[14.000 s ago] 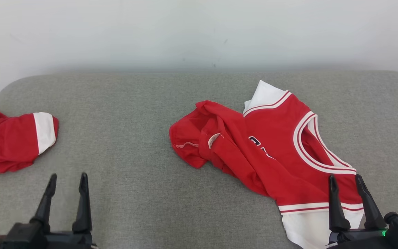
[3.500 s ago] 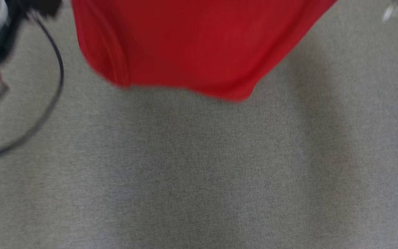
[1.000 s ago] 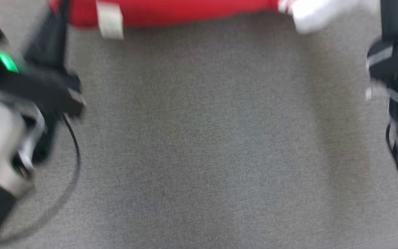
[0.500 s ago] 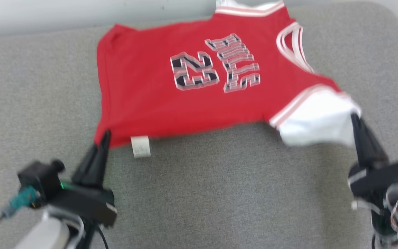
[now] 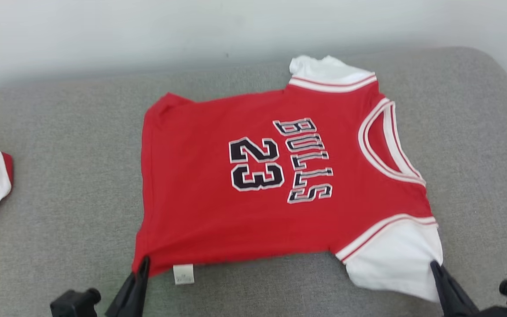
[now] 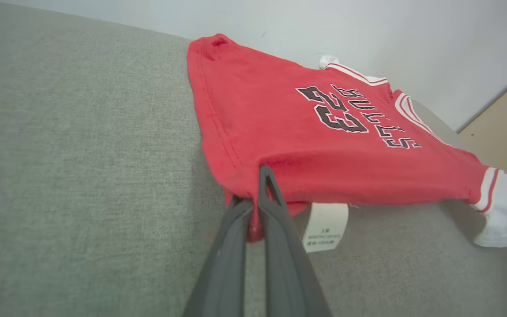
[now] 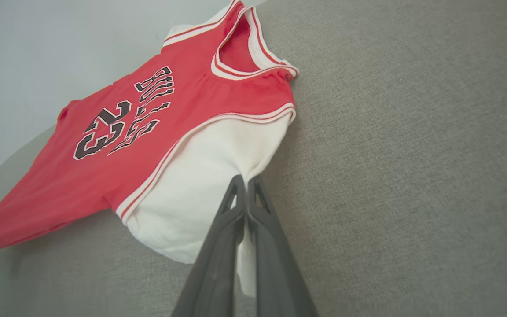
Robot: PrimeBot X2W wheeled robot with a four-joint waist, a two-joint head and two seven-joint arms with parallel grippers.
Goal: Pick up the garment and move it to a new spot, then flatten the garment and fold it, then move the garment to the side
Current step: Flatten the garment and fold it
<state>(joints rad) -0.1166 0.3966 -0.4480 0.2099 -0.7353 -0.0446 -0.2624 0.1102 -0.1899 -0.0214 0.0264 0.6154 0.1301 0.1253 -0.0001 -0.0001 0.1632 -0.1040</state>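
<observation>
**Head view.** Item: red jersey [image 5: 280, 176], print up, spread mid-way across the grey cushion [image 5: 60, 220], neck to the robot's right. Left gripper [image 5: 141, 269] is at the near hem corner, right gripper [image 5: 436, 272] at the white sleeve [image 5: 394, 264]. Hazard: an uneven pull would skew it.

**Left wrist view.** Fingers are clamped on the hem, care label [image 6: 325, 226] just beside. Hazard: the near edge looks raised (likely to curl under on release).

**Right wrist view.** Fingers are pinched on the sleeve's edge. Hazard: bunched cloth may crease into the fold.
</observation>
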